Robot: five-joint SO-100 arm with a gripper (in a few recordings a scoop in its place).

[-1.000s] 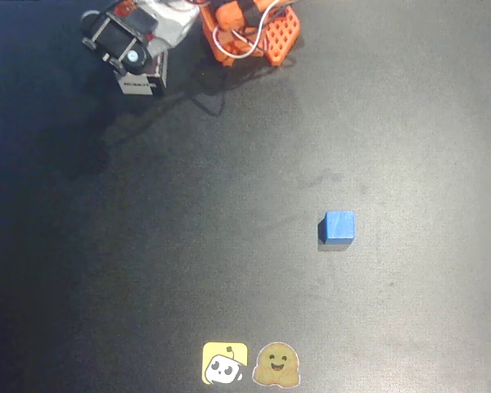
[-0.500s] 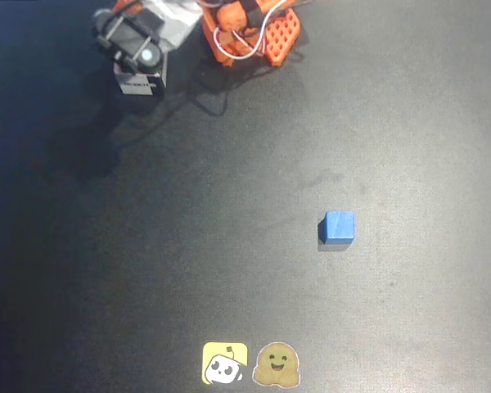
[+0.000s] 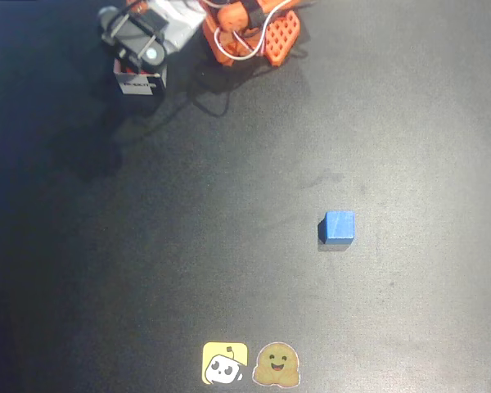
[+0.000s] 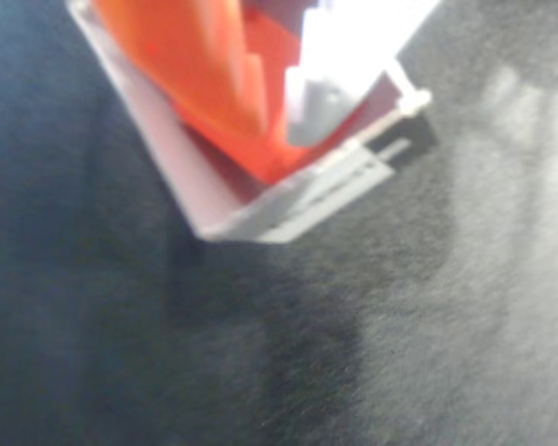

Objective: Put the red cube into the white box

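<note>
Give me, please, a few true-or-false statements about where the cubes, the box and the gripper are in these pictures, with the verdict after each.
1. The blue cube sits alone on the black table, right of centre in the overhead view. True.
2. The gripper hangs over the blue cube. False: it is above the white box, near the top left of the overhead view.
3. In the wrist view, red shows inside the white box. True; the blur leaves unclear whether it is the red cube alone.
4. The white box lies beside the two stickers. False: the stickers are at the bottom edge, far from it.
5. The blue cube touches the white box. False: they stand well apart.
</note>
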